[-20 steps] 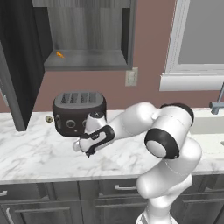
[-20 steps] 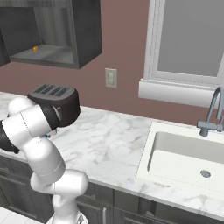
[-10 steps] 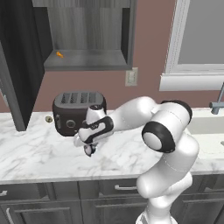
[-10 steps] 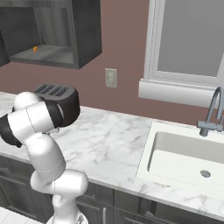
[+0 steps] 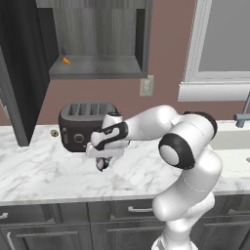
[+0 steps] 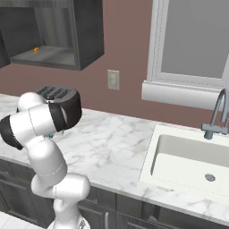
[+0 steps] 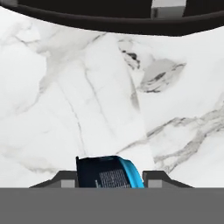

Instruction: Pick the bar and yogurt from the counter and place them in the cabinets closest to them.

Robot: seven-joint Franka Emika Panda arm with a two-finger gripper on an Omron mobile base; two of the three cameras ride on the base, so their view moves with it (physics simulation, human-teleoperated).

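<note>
Open cabinet [image 5: 93, 66], upper left, one seen: dark grey wood-grain, flat grey shelf; one small orange item [image 5: 66, 61] lies on the shelf, too small to name

Small round greenish thing [image 5: 54, 132], one: on the table just left of the toaster, near the wall

Toaster [image 5: 80, 124], one: dark, slots on top, standing on the table [image 5: 44, 171] under the cabinet

Yogurt [image 7: 109, 172], one: tiny cup, dark body with a bright blue edge and a printed label, lying tipped between the fingers [image 7: 65, 180] in the hand view; in the left base view a small dark shape with a pinkish patch under the hand [image 5: 101, 163], just above the marble in front of the toaster. Judged light, rigid-walled plastic, smooth and a little slippery; the lid is probably thin and easily dented, so hold across the body below the rim, not on the lid; a firm but gentle squeeze should do

Fingers: drawn in close on either side of the yogurt, apparently clamped on it; whether it is clear of the table cannot be told

Arm, one: white with dark joints, reaching left from the base

Wall socket [image 5: 146, 86], one: pale plate right of the cabinet

Window [image 6: 192, 42], one: pale frame with sill

Sink [image 6: 192, 161], one, with one tap [image 6: 217, 114]: far right, well apart from the yogurt

Bar: none located
</note>
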